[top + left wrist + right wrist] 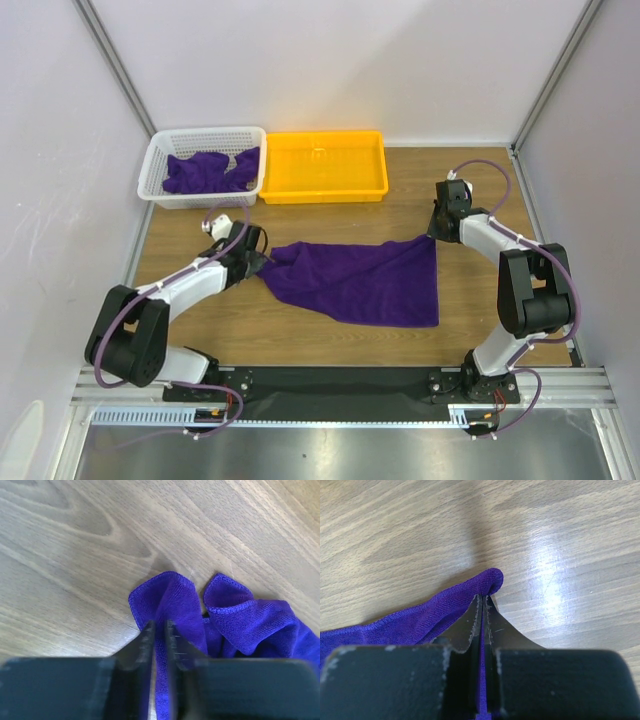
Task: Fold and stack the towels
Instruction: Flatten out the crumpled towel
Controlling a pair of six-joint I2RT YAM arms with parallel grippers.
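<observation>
A deep purple towel (360, 282) lies spread on the wooden table in the middle of the top view. My left gripper (262, 262) is shut on its bunched left corner; in the left wrist view the cloth (172, 597) runs between the closed fingers of the left gripper (159, 630). My right gripper (434, 234) is shut on the towel's far right corner; in the right wrist view the corner (487, 580) pokes out past the tips of the right gripper (483, 600). More purple towels (205, 172) lie crumpled in the white basket (165, 151).
An empty yellow tray (324, 187) stands at the back centre, next to the white basket at the back left. White walls enclose the table on three sides. Bare wood (490, 310) lies around the spread towel.
</observation>
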